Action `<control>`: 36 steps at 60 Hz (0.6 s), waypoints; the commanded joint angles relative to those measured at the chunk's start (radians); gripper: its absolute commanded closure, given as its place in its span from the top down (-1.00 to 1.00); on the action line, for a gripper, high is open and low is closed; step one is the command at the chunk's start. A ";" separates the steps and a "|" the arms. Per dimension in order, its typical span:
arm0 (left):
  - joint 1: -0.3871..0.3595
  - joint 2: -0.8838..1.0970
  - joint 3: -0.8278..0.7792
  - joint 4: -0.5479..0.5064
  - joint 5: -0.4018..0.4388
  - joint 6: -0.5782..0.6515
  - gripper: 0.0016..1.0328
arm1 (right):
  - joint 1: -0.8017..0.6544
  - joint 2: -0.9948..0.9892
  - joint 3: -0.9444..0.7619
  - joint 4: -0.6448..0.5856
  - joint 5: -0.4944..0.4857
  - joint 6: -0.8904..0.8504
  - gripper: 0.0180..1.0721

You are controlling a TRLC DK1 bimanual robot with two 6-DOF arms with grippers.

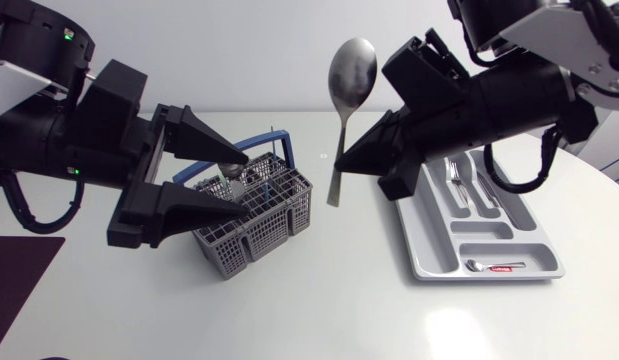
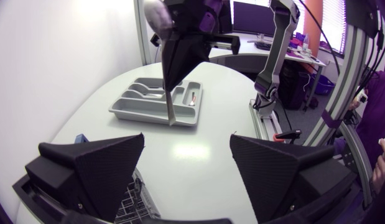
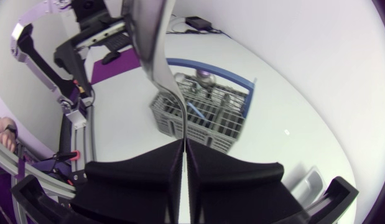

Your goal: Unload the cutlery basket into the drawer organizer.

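Note:
The grey cutlery basket [image 1: 251, 238] with a blue handle [image 1: 261, 139] stands left of the table's middle, with some cutlery [image 1: 245, 173] still in it. My left gripper [image 1: 249, 184] hangs open right over the basket, nothing between its fingers [image 2: 102, 167]. My right gripper [image 1: 341, 160] is shut on a large spoon [image 1: 351, 72], held upright, bowl up, in the air between the basket and the grey drawer organizer [image 1: 429, 257]. In the right wrist view the spoon's handle [image 3: 152, 53] rises from the closed fingers [image 3: 148, 177], with the basket [image 3: 208, 121] beyond. The organizer [image 2: 125, 109] holds some cutlery.
Forks and spoons [image 1: 465, 186] lie in the organizer's long compartments, and a small spoon with a red mark [image 1: 495, 266] lies in its front one. A dark purple mat [image 1: 17, 280] lies at the table's left edge. White tabletop stretches in front of the basket and organizer.

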 commanded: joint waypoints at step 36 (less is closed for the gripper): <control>-0.061 -0.113 -0.119 0.134 -0.260 -0.124 0.92 | -0.289 0.362 0.261 -0.128 0.548 0.082 -0.89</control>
